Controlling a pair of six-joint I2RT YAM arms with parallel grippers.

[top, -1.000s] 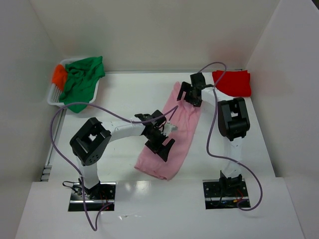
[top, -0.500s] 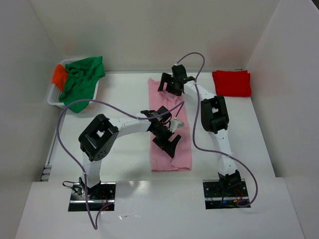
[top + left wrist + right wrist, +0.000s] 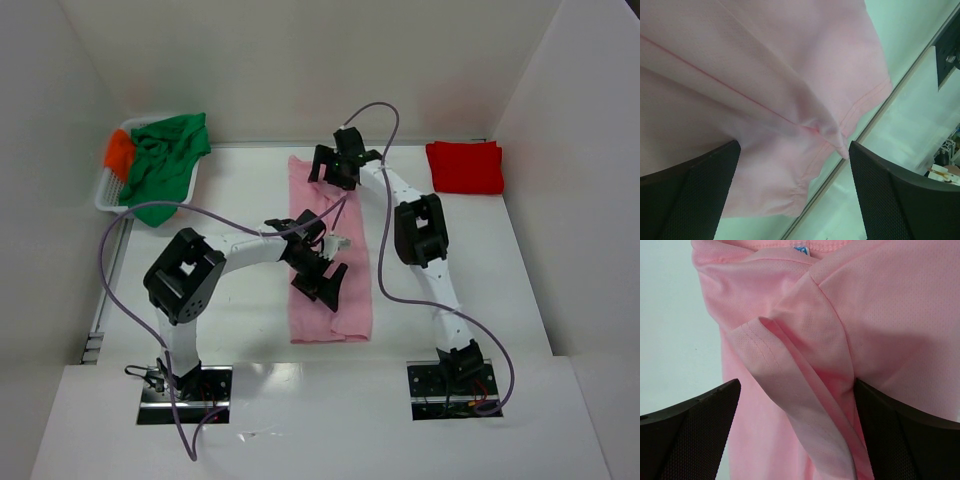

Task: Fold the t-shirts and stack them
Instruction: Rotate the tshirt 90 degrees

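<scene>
The pink t-shirt (image 3: 345, 318) lies flat on the table as a long narrow strip running from far to near. My left gripper (image 3: 330, 290) hovers open over its near half; in the left wrist view its fingers (image 3: 690, 200) straddle a hemmed corner of the pink cloth (image 3: 765, 75) without pinching it. At the far end my right gripper (image 3: 328, 172) stands open, and a loose sleeve fold (image 3: 790, 390) lies between its pads (image 3: 910, 440). A folded red t-shirt (image 3: 465, 166) rests at the far right. The green t-shirt (image 3: 165, 160) and the orange one (image 3: 119, 150) sit crumpled in a basket.
A white basket (image 3: 105, 195) stands at the far left, with the green cloth spilling over its near rim. White walls close in the table on the left, the back and the right. Purple cables loop above both arms.
The pink t-shirt has swung from a slanted lie to a straight strip and shifted left. The right gripper moved left with it, and the right arm reached further out to the far end.
</scene>
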